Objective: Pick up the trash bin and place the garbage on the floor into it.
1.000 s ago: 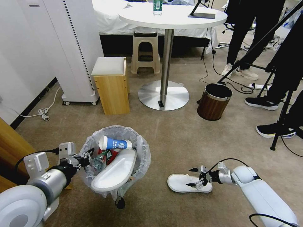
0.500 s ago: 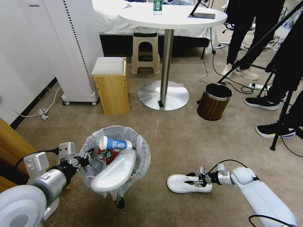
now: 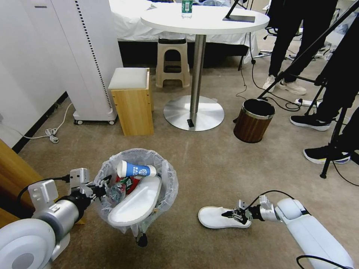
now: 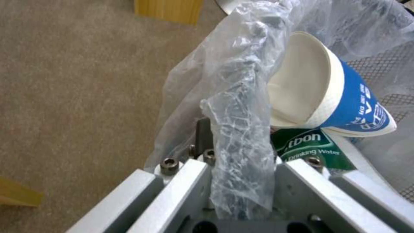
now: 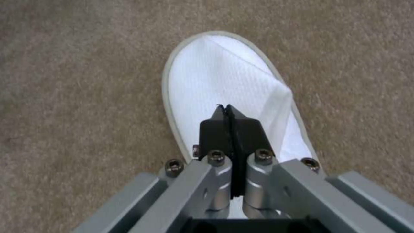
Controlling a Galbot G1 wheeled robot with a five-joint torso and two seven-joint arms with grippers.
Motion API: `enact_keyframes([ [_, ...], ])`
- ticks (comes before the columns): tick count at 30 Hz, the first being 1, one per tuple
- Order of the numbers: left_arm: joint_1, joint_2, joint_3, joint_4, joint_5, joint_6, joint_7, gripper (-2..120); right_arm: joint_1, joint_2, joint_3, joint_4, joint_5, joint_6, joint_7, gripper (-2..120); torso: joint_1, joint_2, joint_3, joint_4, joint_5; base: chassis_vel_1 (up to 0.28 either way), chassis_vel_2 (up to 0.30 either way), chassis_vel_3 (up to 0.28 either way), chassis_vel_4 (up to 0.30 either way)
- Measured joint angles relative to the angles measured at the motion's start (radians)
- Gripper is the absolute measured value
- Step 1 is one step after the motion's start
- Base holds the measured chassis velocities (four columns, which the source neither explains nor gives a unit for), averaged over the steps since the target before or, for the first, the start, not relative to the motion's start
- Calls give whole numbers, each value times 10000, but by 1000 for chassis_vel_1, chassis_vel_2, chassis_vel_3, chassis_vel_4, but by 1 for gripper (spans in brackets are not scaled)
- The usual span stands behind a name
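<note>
My right hand (image 3: 232,215) sits low on the floor (image 3: 209,168), fingers pressed together at the heel end of the white slipper (image 3: 217,218), whose toe points away toward my left. My left hand (image 3: 100,190) is clamped on the bagged rim of the trash bin (image 3: 164,168), well left of that slipper. Bin holds a second slipper (image 3: 136,203), a blue paper cup (image 3: 136,170) and a bottle (image 3: 116,191).
</note>
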State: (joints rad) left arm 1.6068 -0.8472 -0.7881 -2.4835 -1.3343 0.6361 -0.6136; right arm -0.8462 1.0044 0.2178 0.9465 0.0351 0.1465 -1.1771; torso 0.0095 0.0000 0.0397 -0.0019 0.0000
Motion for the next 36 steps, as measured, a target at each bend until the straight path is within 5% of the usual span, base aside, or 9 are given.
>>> enact_keyframes([
  [10, -11, 36, -6, 51, 20, -1, 27, 0, 16, -33, 0, -24, 171, 109, 21, 0, 0, 0, 0, 0, 0, 0, 0, 0, 0],
  [21, -104, 86, 25, 178, 64, -11, 98, 0, 11, -255, -173, 284, 1262, 229, -702, 39, 0, 0, 0, 1, 0, 0, 0, 0, 0],
  [27, -130, 109, 25, 234, 71, -26, 152, 0, 164, -262, -58, 100, 955, 344, -1691, 65, 0, 0, 0, 1, -1, 0, 0, 0, 0],
  [36, -137, 97, 31, 246, 98, -38, 196, 0, 190, -92, 121, -252, 143, 461, -1645, 97, 0, 0, 0, 1, -1, 0, 0, 0, 0],
])
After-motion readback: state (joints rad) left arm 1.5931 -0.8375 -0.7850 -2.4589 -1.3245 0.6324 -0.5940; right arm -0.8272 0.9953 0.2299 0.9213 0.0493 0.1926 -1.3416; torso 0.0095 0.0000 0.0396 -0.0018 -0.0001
